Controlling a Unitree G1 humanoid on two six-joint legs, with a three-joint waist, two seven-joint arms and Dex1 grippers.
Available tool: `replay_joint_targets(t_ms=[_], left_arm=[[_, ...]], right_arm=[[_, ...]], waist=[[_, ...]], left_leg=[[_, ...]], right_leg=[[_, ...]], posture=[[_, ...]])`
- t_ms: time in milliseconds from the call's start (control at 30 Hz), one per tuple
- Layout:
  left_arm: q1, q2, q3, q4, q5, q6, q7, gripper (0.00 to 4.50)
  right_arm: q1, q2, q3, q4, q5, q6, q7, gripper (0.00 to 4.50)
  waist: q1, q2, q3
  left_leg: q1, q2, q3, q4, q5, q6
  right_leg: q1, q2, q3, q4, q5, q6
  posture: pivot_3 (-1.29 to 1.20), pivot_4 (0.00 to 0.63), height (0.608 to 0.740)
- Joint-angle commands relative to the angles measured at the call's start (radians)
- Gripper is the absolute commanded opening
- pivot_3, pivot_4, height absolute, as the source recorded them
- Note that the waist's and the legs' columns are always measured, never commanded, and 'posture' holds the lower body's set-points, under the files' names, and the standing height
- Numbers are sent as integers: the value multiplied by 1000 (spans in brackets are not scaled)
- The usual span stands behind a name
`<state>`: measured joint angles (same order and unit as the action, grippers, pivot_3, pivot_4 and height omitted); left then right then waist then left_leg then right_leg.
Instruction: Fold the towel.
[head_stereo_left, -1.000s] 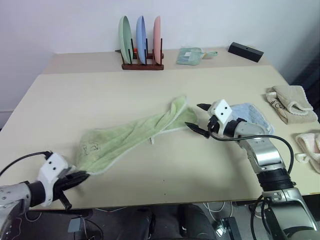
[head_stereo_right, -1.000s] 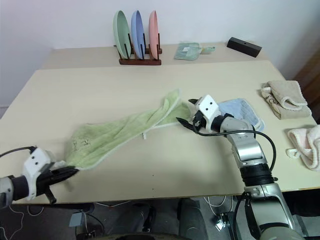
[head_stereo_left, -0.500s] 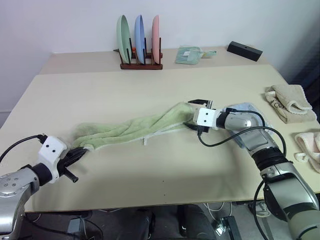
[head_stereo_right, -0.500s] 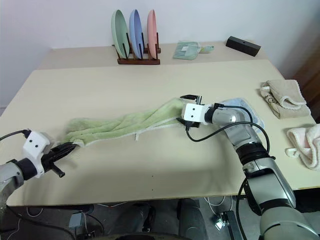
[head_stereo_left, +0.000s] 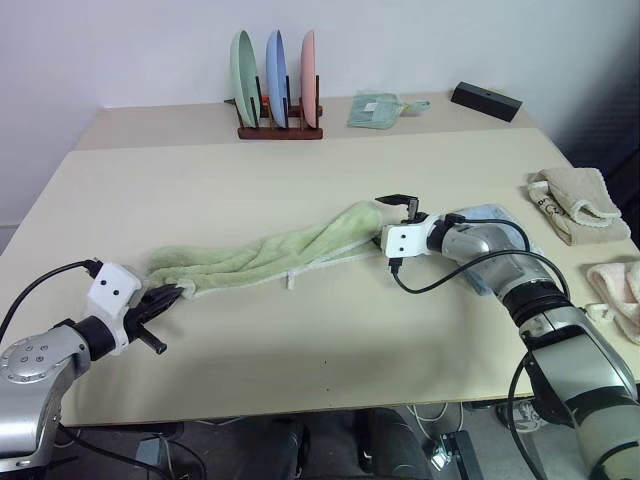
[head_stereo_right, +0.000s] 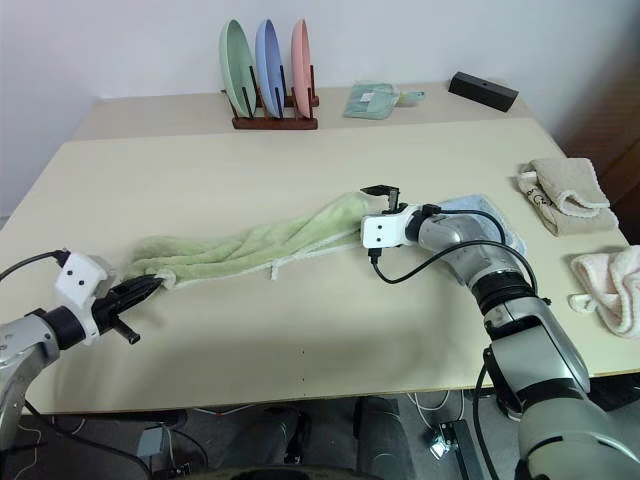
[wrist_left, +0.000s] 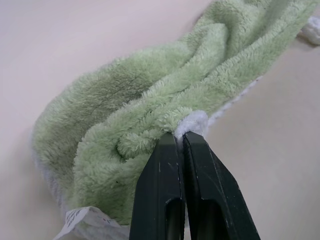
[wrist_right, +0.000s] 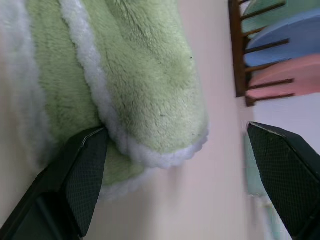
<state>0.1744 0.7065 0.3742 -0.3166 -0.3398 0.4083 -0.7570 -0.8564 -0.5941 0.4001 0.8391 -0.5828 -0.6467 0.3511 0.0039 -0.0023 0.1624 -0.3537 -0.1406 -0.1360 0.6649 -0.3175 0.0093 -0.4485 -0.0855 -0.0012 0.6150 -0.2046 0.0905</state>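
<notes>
We pinch the green towel (head_stereo_left: 270, 258), stretched mid-table, at its 9 o'clock corner in the left claw (head_stereo_left: 168, 296); right claw (head_stereo_left: 397, 218), wide, should straddle the 3 o'clock edge squarely before closing.

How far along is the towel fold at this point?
Early. Done: the left gripper is shut on one end of the green towel, which lies as a bunched strip across the table. In hand: the right gripper stands open around the other end, not yet closed. Left: gripping that end, spreading the towel flat and making the fold itself.
</notes>
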Motion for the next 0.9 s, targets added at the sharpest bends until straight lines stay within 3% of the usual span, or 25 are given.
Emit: replay_joint_targets(t_ms=[33,333,600,733,900], left_arm=[[-9,0,11,-17,-14,-12,6,24],[-8,-8,10,-23,-14,-13,16,24],[4,-13,11,-47,-24,-2,29,24],[0,-13,0,-48,-26,-1,34,24],[-19,-11,-13,-40,-28,0,38,24]], right_arm=[[-46,13,19,39,-49,-33,-98,4500],[-109,45,92,155,-148,-67,-252,4500],[-68,39,59,137,-9,-209,-99,4500],[-71,68,56,128,-1,-180,-97,4500],[-122,94,74,167,-93,-71,-231,4500]], waist=[[-1,0,0],[-16,0,0],[-18,0,0],[-20,0,0],[-19,0,0]], left_leg=[[0,0,0,0,0,0],[0,0,0,0,0,0],[0,1,0,0,0,0],[0,1,0,0,0,0],[0,2,0,0,0,-1]], right_leg=[[0,0,0,0,0,0],[-1,2,1,0,0,0],[-1,3,2,0,0,0],[-1,3,2,0,0,0],[-1,4,3,1,0,-1]], posture=[[0,150,740],[0,150,740],[0,150,740],[0,150,740],[0,150,740]])
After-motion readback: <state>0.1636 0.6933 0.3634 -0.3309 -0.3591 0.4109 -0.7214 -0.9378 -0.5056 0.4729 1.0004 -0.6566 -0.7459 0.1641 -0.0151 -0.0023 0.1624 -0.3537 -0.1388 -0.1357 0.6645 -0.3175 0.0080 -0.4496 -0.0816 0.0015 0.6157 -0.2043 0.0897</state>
